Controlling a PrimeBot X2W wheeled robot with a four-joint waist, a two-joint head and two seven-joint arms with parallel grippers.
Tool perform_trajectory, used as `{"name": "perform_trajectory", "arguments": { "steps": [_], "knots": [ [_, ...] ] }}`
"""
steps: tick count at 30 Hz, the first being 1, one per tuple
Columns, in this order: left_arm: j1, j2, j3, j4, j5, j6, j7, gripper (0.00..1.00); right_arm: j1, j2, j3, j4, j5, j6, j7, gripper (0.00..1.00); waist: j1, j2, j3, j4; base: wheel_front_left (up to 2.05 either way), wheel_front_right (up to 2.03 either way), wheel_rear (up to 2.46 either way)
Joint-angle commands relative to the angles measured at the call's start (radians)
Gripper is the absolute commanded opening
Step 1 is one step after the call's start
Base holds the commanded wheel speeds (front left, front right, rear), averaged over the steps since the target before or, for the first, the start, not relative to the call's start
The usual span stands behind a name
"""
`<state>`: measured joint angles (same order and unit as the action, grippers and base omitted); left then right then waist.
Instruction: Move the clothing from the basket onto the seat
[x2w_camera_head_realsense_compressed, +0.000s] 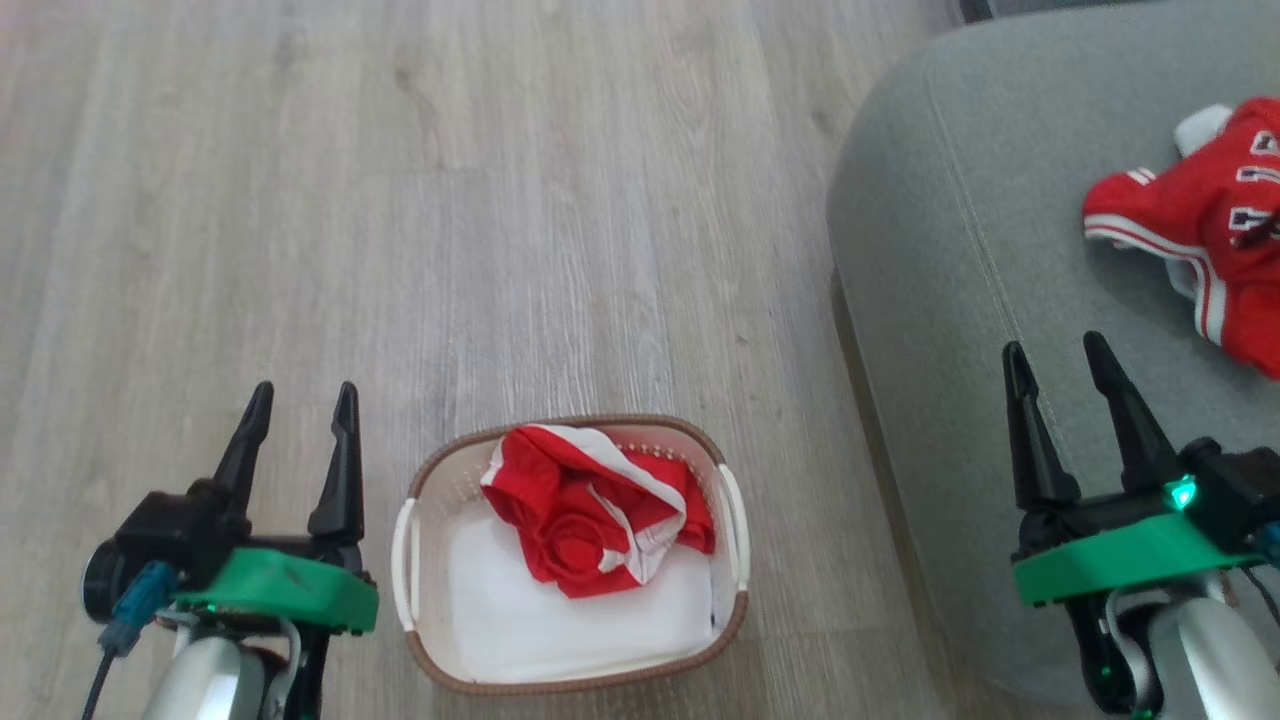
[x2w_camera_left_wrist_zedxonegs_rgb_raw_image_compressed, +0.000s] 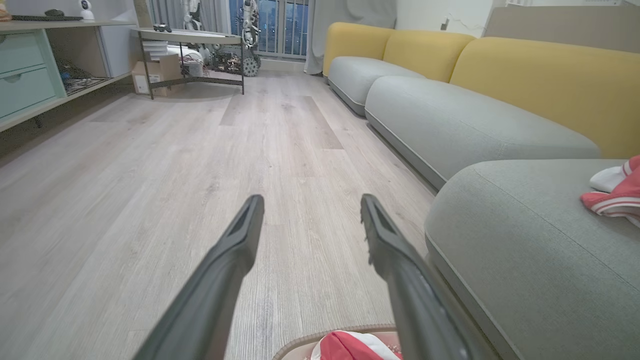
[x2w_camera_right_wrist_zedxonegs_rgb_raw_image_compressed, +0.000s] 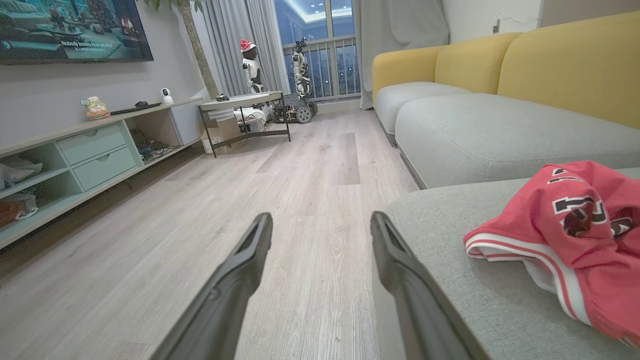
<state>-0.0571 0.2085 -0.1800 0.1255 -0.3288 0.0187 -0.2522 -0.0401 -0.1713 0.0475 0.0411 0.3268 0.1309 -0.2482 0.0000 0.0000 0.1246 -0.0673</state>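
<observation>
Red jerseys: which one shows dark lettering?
The jersey on the grey seat; the other, crumpled in the white basket, shows only red fabric and white trim.

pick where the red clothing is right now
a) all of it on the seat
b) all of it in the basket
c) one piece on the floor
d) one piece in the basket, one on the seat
d: one crumpled red garment lies inside the basket, and another red jersey lies on the grey-green seat.
</observation>
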Motion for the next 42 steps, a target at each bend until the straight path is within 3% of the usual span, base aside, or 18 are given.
{"name": "perform_trajectory", "arguments": {
  "steps": [1,15,26,42],
  "knots": [
    [-0.057,0.006,0.041,-0.016,0.007,-0.007,-0.010,1.00,-0.046,-0.022,0.020,-0.035,-0.003,0.000,-0.011,1.00,0.0000,0.0000,0.033,-0.021,0.00,0.00,0.00],
    [-0.179,0.005,0.000,0.118,0.012,-0.064,-0.004,1.00,-0.133,0.003,0.020,-0.053,-0.013,0.000,-0.013,1.00,0.0000,0.0000,0.195,-0.069,0.00,0.00,0.00],
    [-0.338,0.002,-0.076,0.357,0.012,-0.120,0.014,1.00,-0.237,0.026,0.014,-0.088,-0.026,0.000,-0.013,1.00,0.0000,0.0000,0.345,-0.109,0.00,0.00,0.00],
    [-0.573,-0.003,-0.192,0.683,-0.020,-0.148,0.068,1.00,-0.352,0.068,-0.015,-0.196,-0.038,0.000,-0.013,1.00,0.0000,0.0000,0.579,-0.182,0.00,0.00,0.00]
  ]
}}
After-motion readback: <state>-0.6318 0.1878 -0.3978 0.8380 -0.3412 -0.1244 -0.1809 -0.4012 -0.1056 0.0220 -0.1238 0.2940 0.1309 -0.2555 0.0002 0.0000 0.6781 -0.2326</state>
